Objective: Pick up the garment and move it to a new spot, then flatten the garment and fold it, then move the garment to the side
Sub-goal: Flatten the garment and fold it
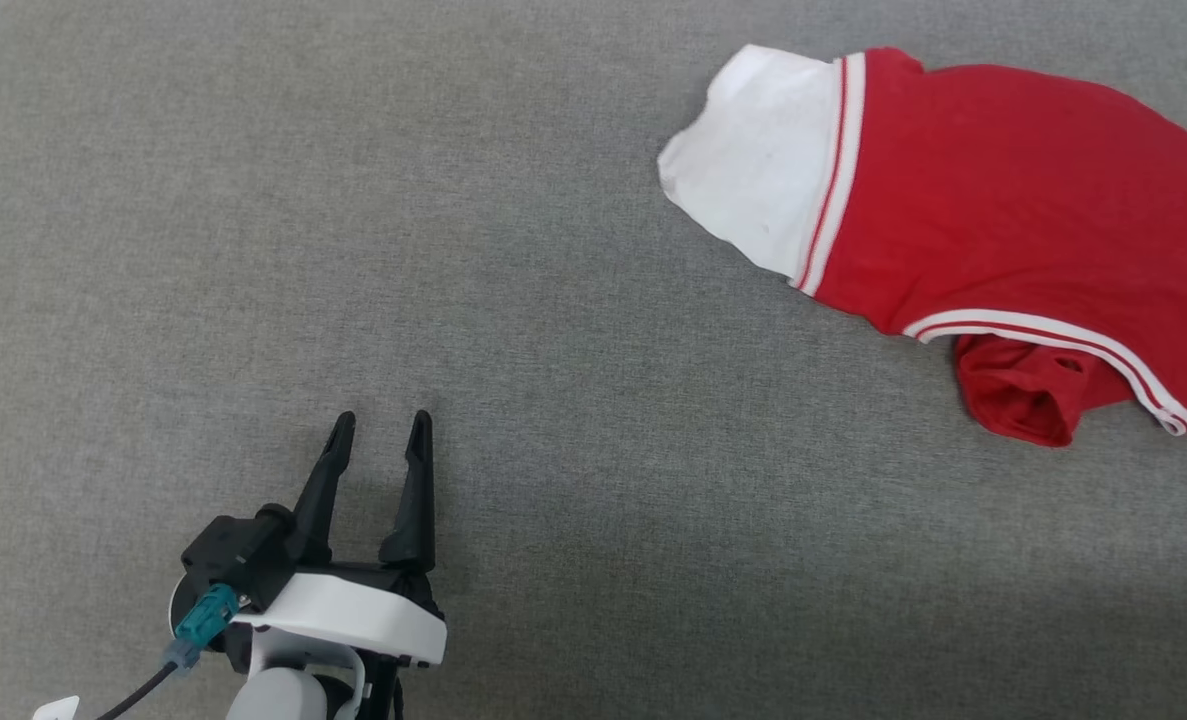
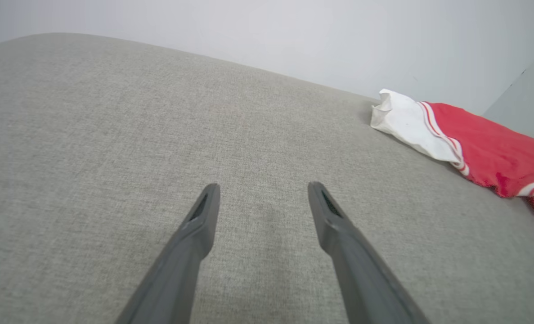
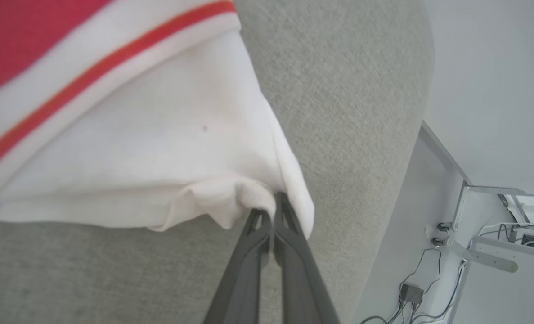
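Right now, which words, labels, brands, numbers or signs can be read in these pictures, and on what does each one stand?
No text can be read in any view.
garment: red and white with striped trim, no print or label visible.
left gripper: no marking visible.
small dark box: too small to tell whether it carries any label.

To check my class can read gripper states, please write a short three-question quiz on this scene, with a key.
1. True or false: the left gripper is open and apart from the garment.
2. Which part of the garment does the right gripper pinch? A: red body; B: white sleeve; C: collar.
3. Fill in: the trim at the sleeve seam is white with a ___ stripe.
Key: 1 true; 2 B; 3 red.
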You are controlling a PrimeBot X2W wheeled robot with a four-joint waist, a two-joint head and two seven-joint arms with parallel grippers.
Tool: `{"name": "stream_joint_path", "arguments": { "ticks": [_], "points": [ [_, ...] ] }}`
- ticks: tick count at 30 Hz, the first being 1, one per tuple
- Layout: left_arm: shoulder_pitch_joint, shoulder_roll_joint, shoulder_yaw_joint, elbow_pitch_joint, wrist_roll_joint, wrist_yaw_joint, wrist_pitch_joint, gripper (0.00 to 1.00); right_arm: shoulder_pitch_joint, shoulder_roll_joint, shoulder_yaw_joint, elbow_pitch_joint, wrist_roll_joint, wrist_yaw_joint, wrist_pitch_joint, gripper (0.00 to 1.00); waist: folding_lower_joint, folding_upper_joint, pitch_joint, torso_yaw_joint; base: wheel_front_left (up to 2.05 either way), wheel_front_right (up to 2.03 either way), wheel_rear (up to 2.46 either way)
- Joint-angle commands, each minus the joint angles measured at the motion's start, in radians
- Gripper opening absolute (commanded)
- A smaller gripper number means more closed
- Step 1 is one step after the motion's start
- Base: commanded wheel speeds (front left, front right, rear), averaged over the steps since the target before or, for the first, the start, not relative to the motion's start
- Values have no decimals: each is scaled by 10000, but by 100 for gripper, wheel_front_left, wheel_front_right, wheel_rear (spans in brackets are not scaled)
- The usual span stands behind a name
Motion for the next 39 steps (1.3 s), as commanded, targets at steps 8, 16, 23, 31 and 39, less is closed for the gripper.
{"name": "stream_joint_path", "arguments": {
  "ticks": [8, 16, 23, 31, 39],
  "points": [
    [-32, 14, 213, 54, 607, -126, -21, 100, -268, 1444, -864, 1506, -515, -24, -1233, 100, 0, 0, -368, -431, 0, 0, 0],
    [-743, 898, -361, 16, 897, -157, -21, 100, -148, 2347, -2070, 2312, -698, -24, -3064, 100, 0, 0, -738, -1159, 0, 0, 0],
    [-3185, 3227, -2575, 801, -349, -151, 275, 100, 435, 3495, -4384, 1371, -232, -16, -4044, 100, 0, 0, -613, -2127, 0, 0, 0],
    [-6974, 5114, -5066, 1736, -4428, -139, 4449, 100, 2554, 5742, -7756, -2283, -1743, -15, -4059, 100, 0, 0, 351, -3453, 0, 0, 0],
    [-9003, 5895, -5658, 3355, -6994, -139, 8481, 100, 3524, 7470, -8510, -4058, -2782, -15, -4060, 100, 0, 0, 972, -4549, 0, 0, 0]
  ]
}}
